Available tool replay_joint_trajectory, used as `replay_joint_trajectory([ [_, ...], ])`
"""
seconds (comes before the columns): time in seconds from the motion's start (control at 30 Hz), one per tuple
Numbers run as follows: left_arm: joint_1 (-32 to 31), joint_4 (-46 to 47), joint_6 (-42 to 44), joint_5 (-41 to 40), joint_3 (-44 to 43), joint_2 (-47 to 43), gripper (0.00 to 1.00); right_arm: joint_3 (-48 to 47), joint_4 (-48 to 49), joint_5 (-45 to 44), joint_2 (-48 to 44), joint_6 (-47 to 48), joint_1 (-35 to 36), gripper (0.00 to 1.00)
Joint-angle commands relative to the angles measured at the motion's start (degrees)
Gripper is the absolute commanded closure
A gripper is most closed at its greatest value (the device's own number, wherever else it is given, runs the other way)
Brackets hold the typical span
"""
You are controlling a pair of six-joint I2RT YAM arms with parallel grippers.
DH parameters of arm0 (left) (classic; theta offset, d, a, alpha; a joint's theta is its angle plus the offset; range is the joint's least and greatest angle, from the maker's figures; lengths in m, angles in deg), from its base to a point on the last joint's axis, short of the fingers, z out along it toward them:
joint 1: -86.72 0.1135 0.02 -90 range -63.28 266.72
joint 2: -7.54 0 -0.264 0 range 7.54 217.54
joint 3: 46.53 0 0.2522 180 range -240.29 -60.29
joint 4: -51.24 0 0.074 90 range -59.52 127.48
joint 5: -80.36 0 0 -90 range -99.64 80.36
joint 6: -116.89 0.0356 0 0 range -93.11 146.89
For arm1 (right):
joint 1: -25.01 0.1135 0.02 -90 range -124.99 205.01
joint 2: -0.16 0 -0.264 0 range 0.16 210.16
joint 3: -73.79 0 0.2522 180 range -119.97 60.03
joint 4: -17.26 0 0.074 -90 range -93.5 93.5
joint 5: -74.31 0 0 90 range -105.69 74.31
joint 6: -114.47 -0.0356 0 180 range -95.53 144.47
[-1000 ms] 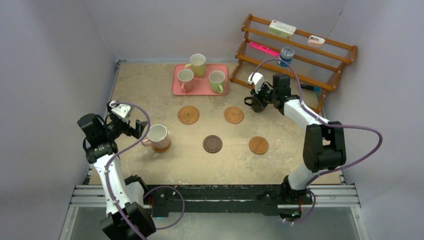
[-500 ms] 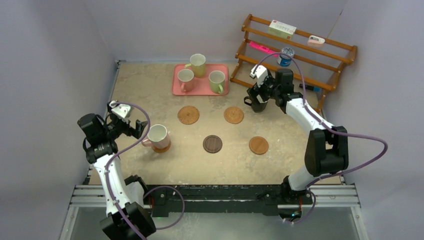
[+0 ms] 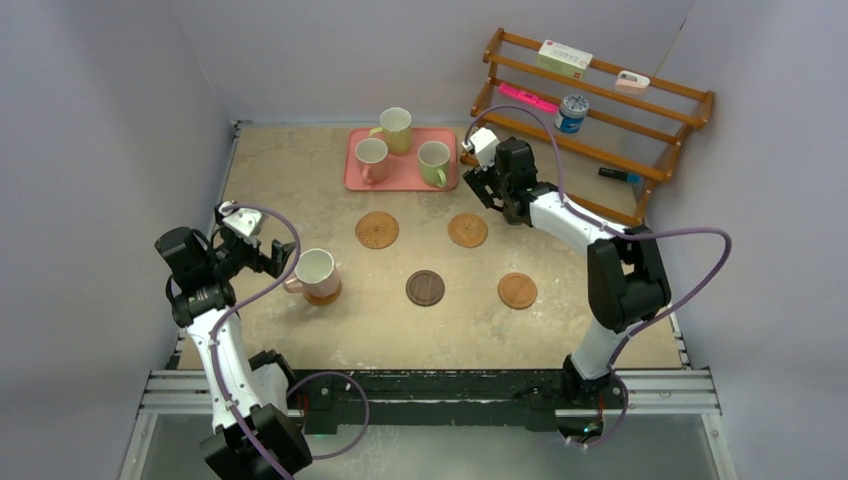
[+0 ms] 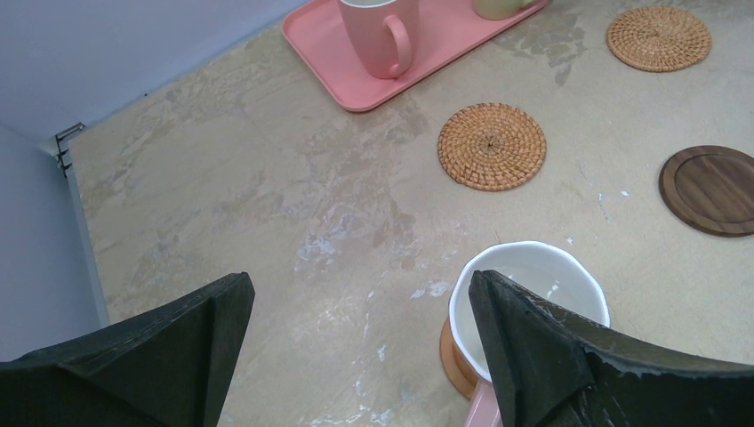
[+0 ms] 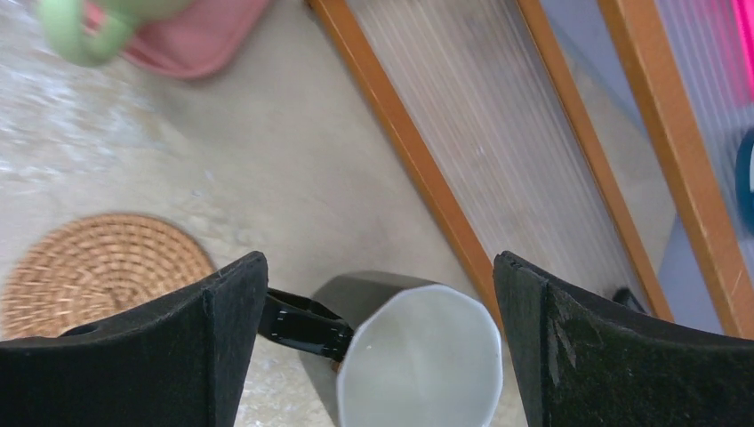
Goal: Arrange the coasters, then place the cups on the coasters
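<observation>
My right gripper [image 5: 378, 347] hangs open over a black cup [image 5: 418, 356] with a white inside. The cup stands free on the table between a woven coaster [image 5: 98, 267] and the rack's bottom rail. In the top view the right gripper [image 3: 497, 195] covers it. A pink cup [image 3: 316, 270] sits on a tan coaster [image 4: 453, 356], just right of my open, empty left gripper [image 3: 275, 258]. Bare coasters: two woven [image 3: 377, 230] [image 3: 467, 230], one dark brown [image 3: 425, 288], one tan [image 3: 517, 290]. Pink [image 3: 371, 155], yellow [image 3: 395, 128] and green [image 3: 433, 160] cups stand on the tray.
The pink tray [image 3: 352, 170] lies at the back centre. A wooden rack [image 3: 640, 160] fills the back right, carrying a blue-and-white can [image 3: 573, 112] and small boxes. Grey walls close in the left, back and right sides.
My right gripper has opened and let go of the black cup, then moved back a little. The left arm has not moved.
</observation>
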Motion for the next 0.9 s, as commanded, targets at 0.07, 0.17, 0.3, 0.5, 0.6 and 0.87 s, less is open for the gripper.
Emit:
replay_joint_trajectory([
  [0.07, 0.6, 0.82, 1.24, 2.35, 0.15, -0.24, 0.0, -1.81, 2.73, -11.44, 0.7, -0.48, 0.09, 0.02],
  [0.17, 0.55, 0.84, 1.37, 2.55, 0.07, -0.13, 0.0, -0.73, 3.05, -12.49, -0.02, -0.19, 0.49, 0.02],
  [0.3, 0.55, 0.63, 1.47, 2.64, 0.06, -0.16, 0.0, 0.84, 2.27, -12.6, -2.24, -0.2, 0.86, 0.02],
  [0.5, 0.55, 0.42, 1.78, 2.91, -0.01, -0.15, 0.0, 2.45, -0.37, -12.5, -4.48, -0.08, 1.05, 0.02],
  [0.6, 0.55, 0.28, 1.75, 3.02, -0.03, -0.23, 0.0, 3.14, -1.32, -12.41, -5.09, 0.39, 1.18, 0.02],
  [0.87, 0.55, -0.08, 1.77, 3.22, -0.12, -0.52, 0.0, 1.74, 3.56, -16.42, -3.86, 0.2, 2.59, 0.02],
])
